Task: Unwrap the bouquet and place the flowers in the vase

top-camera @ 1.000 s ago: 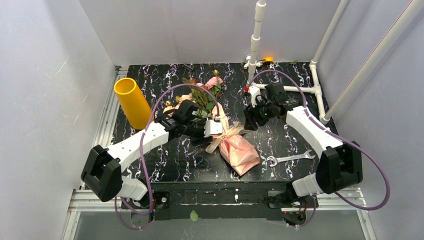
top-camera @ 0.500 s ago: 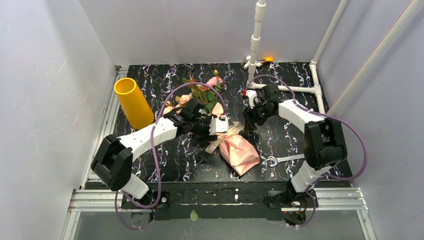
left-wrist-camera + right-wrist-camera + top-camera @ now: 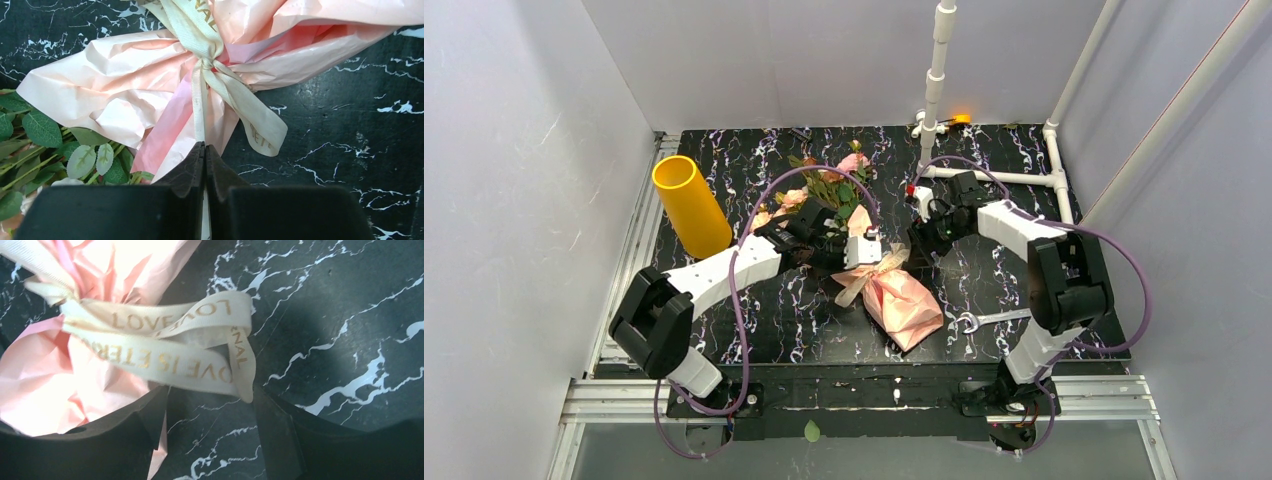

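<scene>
left gripper (image 3: 204, 148) is clenched flat on one tail of the ribbon (image 3: 202, 64). The strand runs from the knot, just ahead of the tips, straight into the closed jaws, so it reads as a pinch on the tail, not on the paper (image 3: 110, 85). Makes sense: pull a free tail along its own line and the bow should slip. right gripper (image 3: 207, 412) is released, jaws wide, on the opposite side of the knot. The printed loops and a tail end lie between and just ahead of its fingers (image 3: 140, 430); can't confirm any contact. Likely staged to take the other tail or pin the wrap while left pulls. The bouquet (image 3: 902, 300) lies on its side on the table (image 3: 794, 320) between the two grippers, knot intact, paper fully wrapped. The flowers (image 3: 829, 190) fan out off the left side of the left fingertips, leaves just beside them. The vase (image 3: 689, 205) stands well apart, back past the left wrist toward the far corner, no stems in it. Judgement: untie step, very early. Risks: the thin, slick ribbon slides out of the pinch, or an unanchored pull drags the whole light bundle instead of opening the knot.
</scene>
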Controlling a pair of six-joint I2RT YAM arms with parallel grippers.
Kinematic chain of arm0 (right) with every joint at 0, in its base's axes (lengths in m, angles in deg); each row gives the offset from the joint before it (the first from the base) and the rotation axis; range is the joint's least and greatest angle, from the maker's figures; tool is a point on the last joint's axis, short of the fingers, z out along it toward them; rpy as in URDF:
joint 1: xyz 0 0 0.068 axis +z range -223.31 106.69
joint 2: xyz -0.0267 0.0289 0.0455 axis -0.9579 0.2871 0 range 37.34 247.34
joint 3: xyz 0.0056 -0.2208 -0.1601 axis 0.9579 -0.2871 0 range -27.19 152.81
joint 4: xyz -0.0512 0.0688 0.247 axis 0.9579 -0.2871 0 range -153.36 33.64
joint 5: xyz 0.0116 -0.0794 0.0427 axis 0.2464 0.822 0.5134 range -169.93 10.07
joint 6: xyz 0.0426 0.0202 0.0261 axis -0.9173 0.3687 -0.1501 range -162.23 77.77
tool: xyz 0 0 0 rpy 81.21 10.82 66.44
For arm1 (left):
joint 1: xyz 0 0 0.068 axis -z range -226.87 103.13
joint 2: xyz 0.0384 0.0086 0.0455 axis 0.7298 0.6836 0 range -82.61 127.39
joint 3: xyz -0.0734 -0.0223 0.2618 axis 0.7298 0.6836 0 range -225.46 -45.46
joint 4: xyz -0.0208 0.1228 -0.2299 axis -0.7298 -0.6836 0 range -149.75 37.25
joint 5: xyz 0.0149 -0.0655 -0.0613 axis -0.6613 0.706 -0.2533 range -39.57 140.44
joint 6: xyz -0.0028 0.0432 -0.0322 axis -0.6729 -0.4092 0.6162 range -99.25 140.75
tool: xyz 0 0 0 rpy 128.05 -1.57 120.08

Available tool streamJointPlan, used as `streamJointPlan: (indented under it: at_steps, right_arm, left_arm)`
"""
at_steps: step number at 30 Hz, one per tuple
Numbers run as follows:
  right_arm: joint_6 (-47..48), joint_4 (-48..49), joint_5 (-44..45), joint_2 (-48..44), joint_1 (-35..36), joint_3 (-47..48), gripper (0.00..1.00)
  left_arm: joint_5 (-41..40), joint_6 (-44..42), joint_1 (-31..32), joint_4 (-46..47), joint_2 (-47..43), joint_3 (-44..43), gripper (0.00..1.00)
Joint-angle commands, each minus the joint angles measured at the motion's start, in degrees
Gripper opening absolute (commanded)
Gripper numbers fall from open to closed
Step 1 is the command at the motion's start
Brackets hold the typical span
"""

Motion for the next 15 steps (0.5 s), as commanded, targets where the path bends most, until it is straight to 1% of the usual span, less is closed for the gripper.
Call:
streamJointPlan:
  at_steps: [1, 5, 7, 11, 15]
  right_arm:
    - [-0.47, -2.1, -2.77, -7.73, -0.08, -1.56, 0.76]
    - [-3.08, -2.68, 0.73, -14.22, -0.1, -1.99, 0.8]
    - [-4.82, -3.24, 0.98, -16.79, -0.1, -1.31, 0.82]
    - [-6.73, -5.57, -3.9, -20.37, 0.35, 0.01, 0.82]
    - [-7.66, -6.83, -7.84, -21.74, 3.84, -1.29, 0.76]
  left_arm:
    - [-0.77, 4.65, 0.31, 0.5, -4.77, -0.53, 0.0]
    - [-2.85, 9.28, -0.15, 4.4, -8.83, 2.13, 0.0]
    - [-2.8, 11.34, -0.51, 3.54, -9.25, 1.56, 0.0]
    - [-2.25, 15.13, -0.82, 4.29, -9.22, 1.5, 0.0]
    - [-2.3, 18.07, -1.02, 4.33, -8.27, 0.01, 0.0]
